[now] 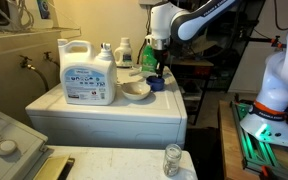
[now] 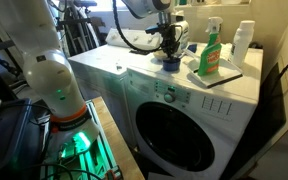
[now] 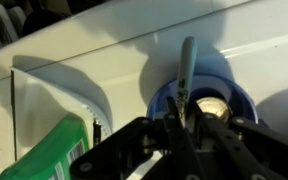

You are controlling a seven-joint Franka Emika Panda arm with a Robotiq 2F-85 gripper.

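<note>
My gripper [image 1: 158, 70] hangs over the top of a white washing machine [image 2: 134, 70], directly above a small blue cup [image 1: 157, 85]. In the wrist view the fingers [image 3: 184, 122] are shut on a slim grey-blue stick [image 3: 188, 65], whose far end sticks out past the blue cup's rim. A pale round shape shows inside the cup. In an exterior view the gripper [image 2: 169, 50] nearly touches the cup [image 2: 171, 64]. What the stick is cannot be told.
A white bowl [image 1: 135, 90] and a large white detergent jug [image 1: 88, 72] stand beside the cup. A green spray bottle [image 2: 212, 52] stands on a white tray, and a white bottle [image 2: 244, 42] stands behind the tray. A glass jar [image 1: 172, 158] stands on a nearer surface.
</note>
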